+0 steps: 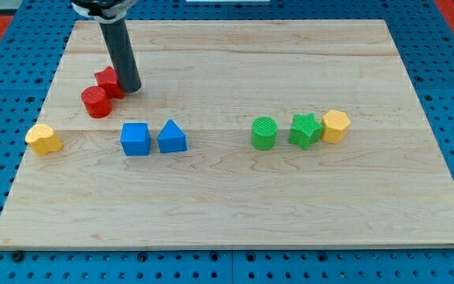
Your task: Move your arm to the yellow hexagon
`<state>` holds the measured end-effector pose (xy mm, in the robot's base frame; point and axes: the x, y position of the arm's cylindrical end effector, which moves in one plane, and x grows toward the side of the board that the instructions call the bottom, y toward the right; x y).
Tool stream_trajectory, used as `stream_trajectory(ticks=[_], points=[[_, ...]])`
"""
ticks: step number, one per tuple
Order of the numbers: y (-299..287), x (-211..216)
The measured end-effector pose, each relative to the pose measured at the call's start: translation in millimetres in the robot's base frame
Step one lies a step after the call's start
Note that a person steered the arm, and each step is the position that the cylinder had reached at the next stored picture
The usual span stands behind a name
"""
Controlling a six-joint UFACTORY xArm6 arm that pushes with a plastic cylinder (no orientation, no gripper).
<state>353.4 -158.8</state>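
Observation:
The yellow hexagon [335, 125] lies right of the board's middle, touching a green star [306, 130] on its left. My tip [129, 88] is at the upper left of the board, far to the left of the hexagon. It rests against the right side of a red block [107, 79], with a red cylinder [96, 102] just below and left of it.
A green cylinder [264, 132] lies left of the green star. A blue cube [135, 139] and a blue triangular block [171, 137] sit side by side below my tip. Another yellow block [43, 139] lies near the wooden board's [235, 213] left edge.

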Motion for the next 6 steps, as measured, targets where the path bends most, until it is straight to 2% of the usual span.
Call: stream_trajectory(ticks=[3,6], points=[[2.1,-11.8],[190.5,-18.2]])
